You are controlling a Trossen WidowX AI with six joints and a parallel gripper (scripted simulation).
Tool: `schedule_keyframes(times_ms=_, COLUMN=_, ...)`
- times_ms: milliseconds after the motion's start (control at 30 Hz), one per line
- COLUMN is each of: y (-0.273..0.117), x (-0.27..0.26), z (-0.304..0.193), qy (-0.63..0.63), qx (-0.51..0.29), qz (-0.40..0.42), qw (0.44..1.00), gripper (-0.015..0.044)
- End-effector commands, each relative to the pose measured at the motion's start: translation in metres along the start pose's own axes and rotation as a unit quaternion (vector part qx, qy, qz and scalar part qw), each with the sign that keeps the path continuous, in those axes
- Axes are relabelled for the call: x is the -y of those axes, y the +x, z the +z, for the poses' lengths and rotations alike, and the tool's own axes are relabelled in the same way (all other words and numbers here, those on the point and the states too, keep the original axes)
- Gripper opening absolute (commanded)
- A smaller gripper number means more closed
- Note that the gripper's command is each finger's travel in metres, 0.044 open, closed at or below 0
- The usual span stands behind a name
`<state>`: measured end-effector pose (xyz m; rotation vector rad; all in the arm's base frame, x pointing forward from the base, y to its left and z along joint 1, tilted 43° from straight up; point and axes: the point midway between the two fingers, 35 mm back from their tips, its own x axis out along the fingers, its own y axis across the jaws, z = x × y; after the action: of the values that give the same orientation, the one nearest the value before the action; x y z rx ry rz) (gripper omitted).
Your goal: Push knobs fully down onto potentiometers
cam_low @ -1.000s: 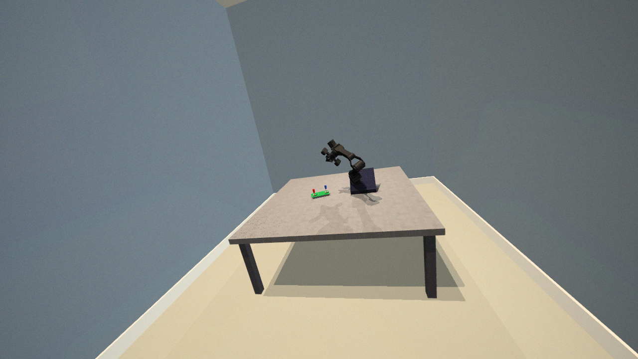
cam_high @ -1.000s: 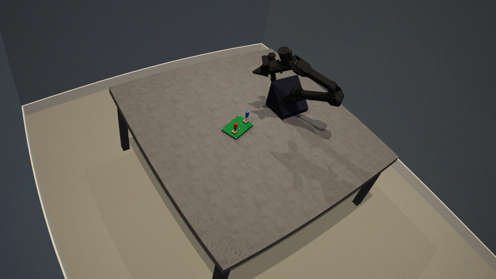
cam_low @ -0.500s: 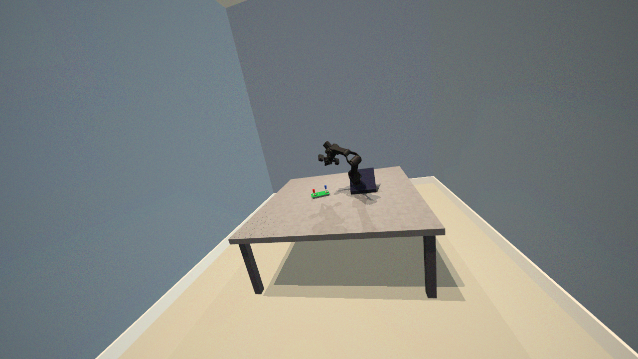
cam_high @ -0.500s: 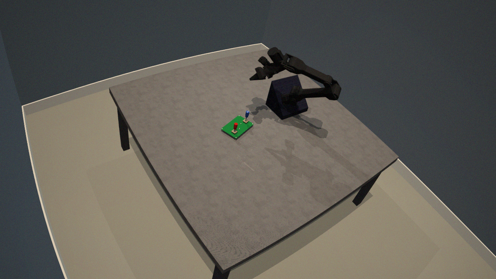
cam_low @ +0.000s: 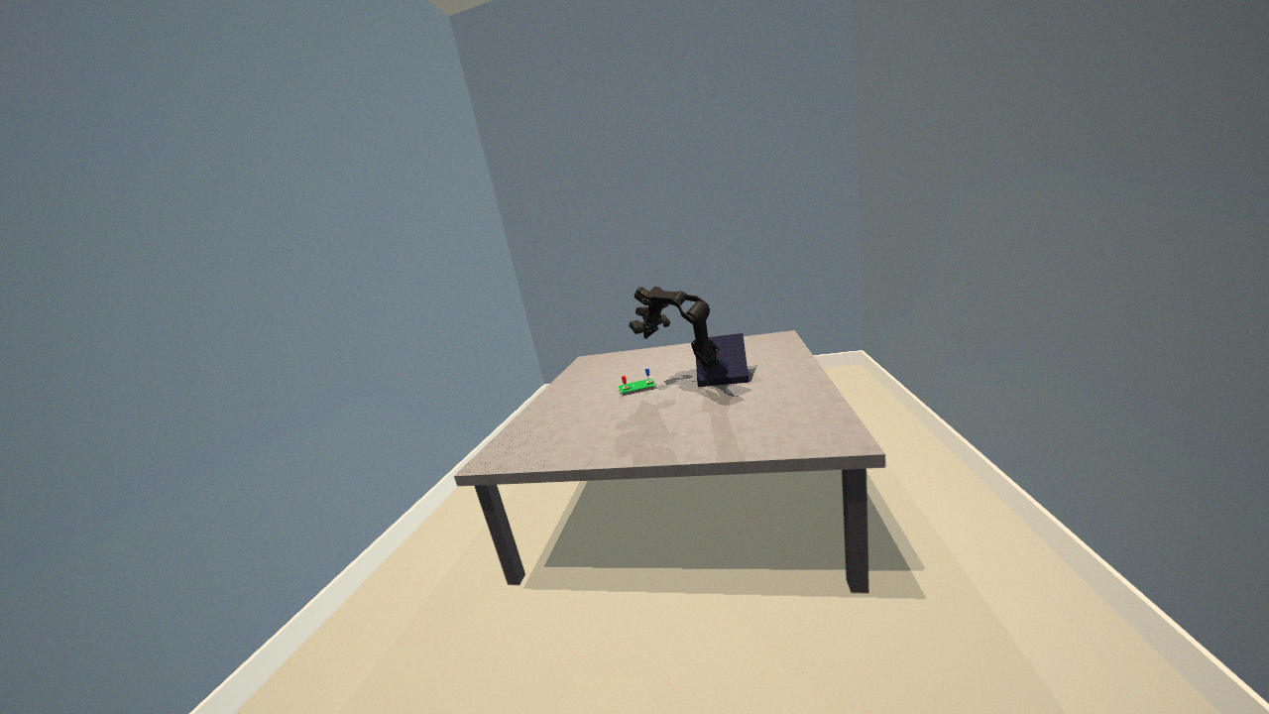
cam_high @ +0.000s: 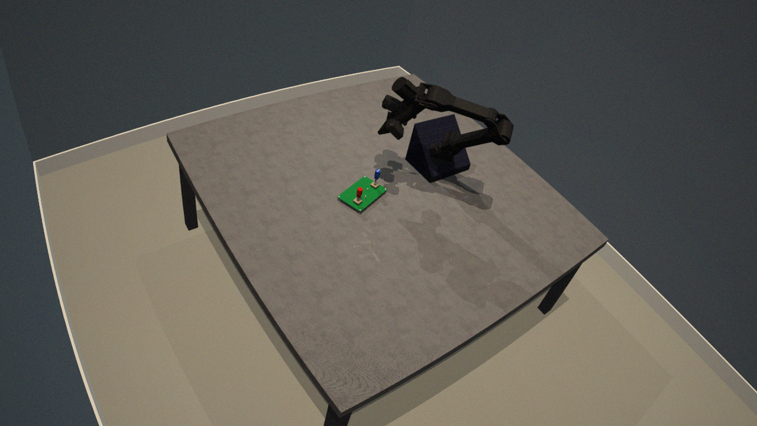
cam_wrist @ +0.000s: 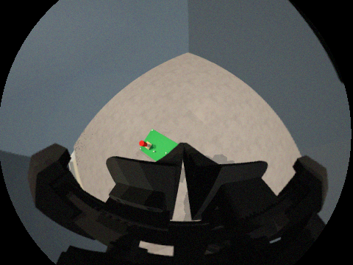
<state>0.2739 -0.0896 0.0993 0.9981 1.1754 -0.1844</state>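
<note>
The green circuit board (cam_high: 350, 193) (cam_low: 636, 387) (cam_wrist: 162, 143) stands on the table. The red knob (cam_high: 359, 191) (cam_low: 624, 380) (cam_wrist: 142, 143) stands upright above its tan potentiometer (cam_high: 358, 201) (cam_wrist: 148, 145). The blue knob (cam_high: 377, 173) (cam_low: 647, 372) stands above its potentiometer (cam_high: 375, 184) at the board's edge nearer the arm; in the wrist view it is hidden behind the fingers. Some shaft shows under both knobs. My gripper (cam_high: 379, 132) (cam_low: 646, 335) (cam_wrist: 182, 146) is shut with nothing between its fingertips. It hangs high above the table, on the arm's side of the board, touching neither knob.
A dark blue wedge-shaped block (cam_high: 442, 142) (cam_low: 727, 362) stands at the arm's base, beyond the board's blue-knob side. The arm (cam_high: 465, 108) (cam_low: 699, 323) arches above it. The table (cam_high: 275, 206) (cam_low: 762, 425) has open edges.
</note>
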Motion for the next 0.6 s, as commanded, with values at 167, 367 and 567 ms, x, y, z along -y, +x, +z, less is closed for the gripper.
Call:
schedule_keyframes(times_ms=167, y=0.016, x=-0.009, z=-0.009, qy=-0.128, qx=-0.066, qz=0.002, qw=0.99, gripper=0.0)
schedule_keyframes(times_ms=367, y=0.026, x=-0.014, z=-0.017, qy=-0.217, qx=-0.112, qz=0.012, qw=0.97, gripper=0.0)
schedule_keyframes(times_ms=567, y=0.036, x=-0.019, z=-0.024, qy=-0.301, qx=-0.156, qz=0.03, qw=0.94, gripper=0.0)
